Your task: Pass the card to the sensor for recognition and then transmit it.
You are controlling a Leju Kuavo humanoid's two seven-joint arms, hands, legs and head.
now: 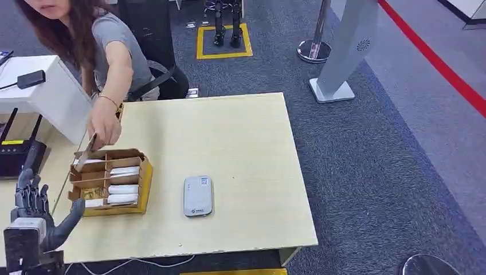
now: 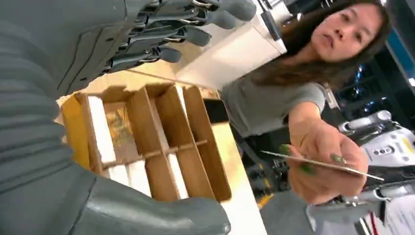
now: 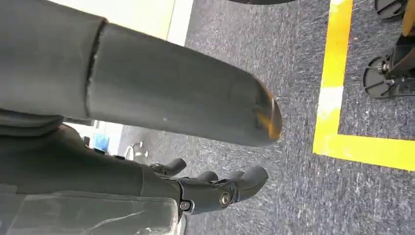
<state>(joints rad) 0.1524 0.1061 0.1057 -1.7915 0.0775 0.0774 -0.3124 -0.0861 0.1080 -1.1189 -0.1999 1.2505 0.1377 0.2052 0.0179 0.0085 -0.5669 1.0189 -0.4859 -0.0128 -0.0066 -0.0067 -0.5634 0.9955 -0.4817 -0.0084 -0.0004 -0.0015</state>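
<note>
A brown cardboard box (image 1: 145, 179) with several compartments stands on the left part of the table, with white cards (image 1: 124, 189) lying in it. A person's hand (image 1: 105, 125) holds one card (image 1: 85, 153) tilted over the box's far left corner. In the left wrist view the same card (image 2: 318, 164) is seen edge-on to the right of the box (image 2: 188, 131). The grey sensor (image 1: 198, 196) lies flat to the right of the box. My left hand (image 1: 34, 209) is raised near the table's front left, fingers spread, holding nothing. My right hand (image 3: 215, 191) hangs over the carpet, empty.
A white case (image 1: 54, 94) and a black router (image 1: 17, 157) sit at the table's left. The person leans in from the far left. To the right of the table, grey carpet holds a white stand (image 1: 344, 51); a yellow floor marking (image 1: 224, 54) lies beyond the table's far edge.
</note>
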